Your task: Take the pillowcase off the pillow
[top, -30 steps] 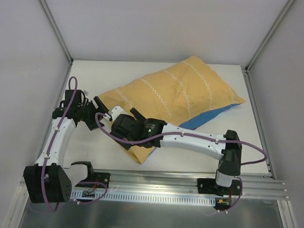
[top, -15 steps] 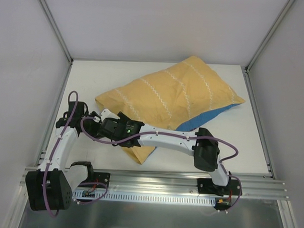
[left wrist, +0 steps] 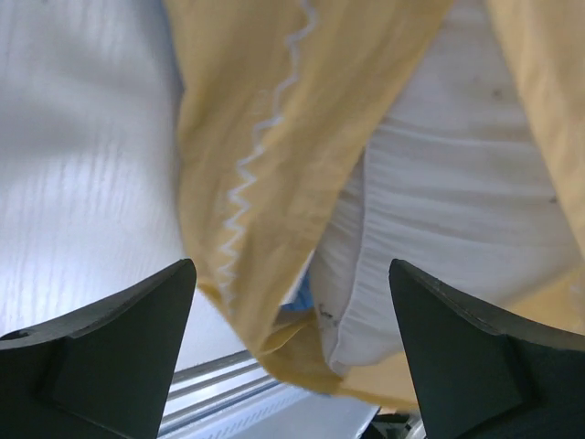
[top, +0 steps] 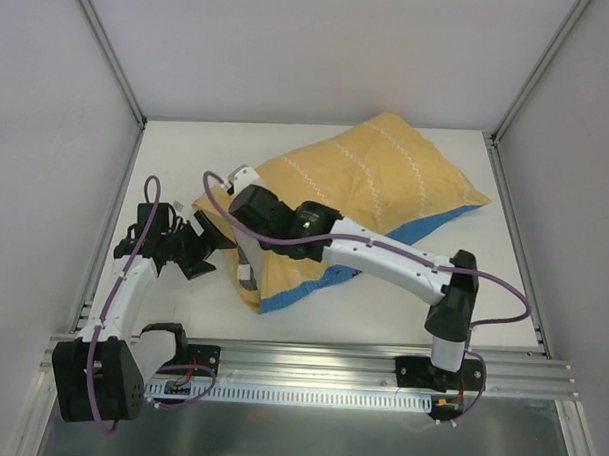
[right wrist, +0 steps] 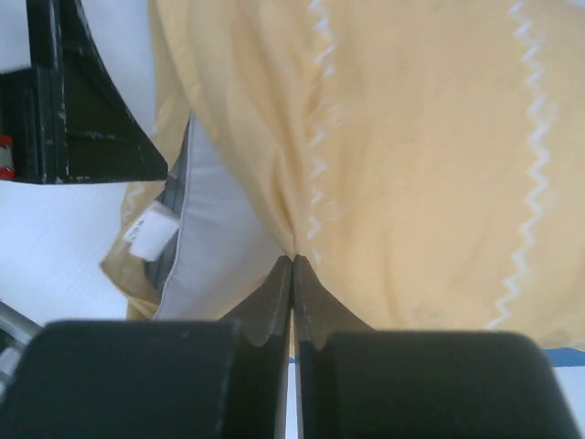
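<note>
left gripper [top: 199,246] at 9 o'clock of the cover's mouth, fingers spread wide, nothing between them. pillow [left wrist: 439,183] sits inside pillowcase [top: 376,175], white end showing at the open 7 o'clock corner. right gripper [right wrist: 292,261] pinched tight on a yellow fold of the top layer. pillowcase lies yellow face up on table [top: 177,154], blue edge at 5 o'clock.

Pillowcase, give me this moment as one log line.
right hand: shut on pillowcase | left hand: open, facing opening | pillow: partly showing, mostly covered

Overhead, two wrist close-ups on pillowcase [top: 366,180]
</note>
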Available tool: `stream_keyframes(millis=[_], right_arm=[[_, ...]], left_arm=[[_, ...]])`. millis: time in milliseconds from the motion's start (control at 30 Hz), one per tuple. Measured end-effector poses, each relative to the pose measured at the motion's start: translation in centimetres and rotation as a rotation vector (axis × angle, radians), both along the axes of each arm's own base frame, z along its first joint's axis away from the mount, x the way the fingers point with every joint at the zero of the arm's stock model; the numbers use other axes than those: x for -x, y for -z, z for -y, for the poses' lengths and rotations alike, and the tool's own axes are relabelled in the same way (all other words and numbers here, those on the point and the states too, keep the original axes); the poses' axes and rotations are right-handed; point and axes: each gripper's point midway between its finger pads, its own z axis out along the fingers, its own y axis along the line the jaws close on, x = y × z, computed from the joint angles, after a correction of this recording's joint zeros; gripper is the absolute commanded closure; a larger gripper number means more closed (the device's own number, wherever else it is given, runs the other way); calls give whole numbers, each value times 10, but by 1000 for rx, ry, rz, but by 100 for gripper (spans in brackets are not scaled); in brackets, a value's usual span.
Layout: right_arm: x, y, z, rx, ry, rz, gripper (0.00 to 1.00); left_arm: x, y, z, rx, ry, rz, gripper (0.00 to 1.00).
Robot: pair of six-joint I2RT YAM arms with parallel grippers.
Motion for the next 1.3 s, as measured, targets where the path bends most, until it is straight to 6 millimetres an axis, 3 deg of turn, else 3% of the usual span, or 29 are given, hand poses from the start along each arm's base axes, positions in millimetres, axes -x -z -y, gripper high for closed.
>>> stream_keyframes(millis=[167, 300, 467, 600, 733, 767, 933, 1100, 1300], right_arm=[[-12, -61, 26, -186, 54, -7, 98], [-12, -76, 33, -265, 74, -38, 99], [-5, -65, 37, -277, 79, -87, 99], [-3, -62, 51, -283, 90, -108, 99], [2, -63, 63, -306, 86, -142, 99], [5, -63, 63, -313, 78, -156, 99], [20, -48, 61, -314, 44, -227, 99], [23, -39, 58, -306, 30, -257, 99], [14, -39, 36, -311, 10, -274, 99]], left_arm=[[-15, -9, 11, 47, 64, 83, 19], [-27, 1, 17, 62, 100, 58, 30], [-52, 7, 11, 36, 93, 29, 44], [-78, 0, -1, 11, 61, 46, 46], [-102, -8, -21, -11, -2, 65, 65], [-109, -10, -24, -13, -16, 69, 75], [-134, -21, -33, -20, -55, 87, 98], [-165, -28, -37, -16, -59, 94, 100], [-181, -24, -48, -47, -87, 91, 100]])
